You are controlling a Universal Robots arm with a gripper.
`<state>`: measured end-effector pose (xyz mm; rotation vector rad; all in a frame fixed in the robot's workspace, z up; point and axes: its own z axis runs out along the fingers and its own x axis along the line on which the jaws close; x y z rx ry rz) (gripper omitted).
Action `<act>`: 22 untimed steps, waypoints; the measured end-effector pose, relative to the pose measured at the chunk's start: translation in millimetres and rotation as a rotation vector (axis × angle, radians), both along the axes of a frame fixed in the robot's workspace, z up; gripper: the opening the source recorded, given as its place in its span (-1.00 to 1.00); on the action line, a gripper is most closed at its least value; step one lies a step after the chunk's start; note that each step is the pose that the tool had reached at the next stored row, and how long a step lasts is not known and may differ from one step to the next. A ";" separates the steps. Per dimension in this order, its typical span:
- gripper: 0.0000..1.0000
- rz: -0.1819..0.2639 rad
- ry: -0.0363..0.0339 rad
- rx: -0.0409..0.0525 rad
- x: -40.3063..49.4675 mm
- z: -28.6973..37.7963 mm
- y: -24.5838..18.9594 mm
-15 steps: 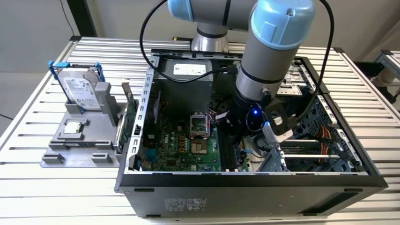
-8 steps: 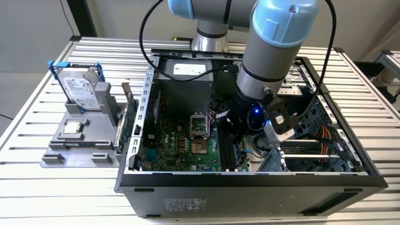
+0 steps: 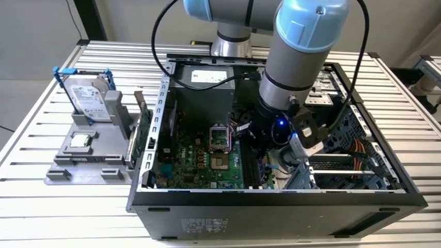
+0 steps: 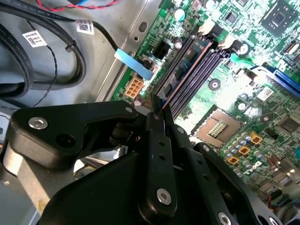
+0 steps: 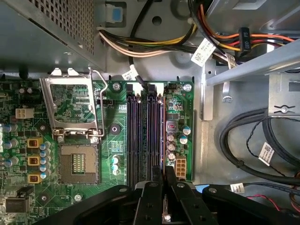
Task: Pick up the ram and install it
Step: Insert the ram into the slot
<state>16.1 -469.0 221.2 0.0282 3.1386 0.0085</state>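
The ram (image 4: 186, 65) is a thin dark bluish stick seen edge-on. It stands upright in line with the outermost of the black memory slots (image 5: 140, 136) on the green motherboard (image 5: 115, 150). My gripper (image 4: 158, 111) is down inside the open computer case (image 3: 276, 199), with its black fingers (image 5: 152, 192) shut on the near end of the ram (image 5: 163, 133). Whether the stick is fully seated in the slot cannot be told. In the exterior view the gripper (image 3: 265, 155) is low over the motherboard's right part, and the arm hides the stick.
The processor socket (image 5: 77, 161) with its raised metal lid (image 5: 72, 105) lies beside the slots. Black cables (image 5: 253, 140) and a metal bracket (image 5: 243, 70) crowd the other side. On the exterior view's left a grey fixture (image 3: 69, 173) holds a hard drive (image 3: 90, 101), a silver chip (image 3: 81, 139) and a green card (image 3: 141, 137).
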 end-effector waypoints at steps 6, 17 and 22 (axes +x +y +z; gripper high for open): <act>-1.00 0.001 0.0010 -0.0003 0.0 -0.9 0.0; -1.00 0.006 0.0012 -0.0004 -0.2 -3.7 -0.1; -1.00 0.006 0.0012 -0.0002 -1.0 -4.7 -0.1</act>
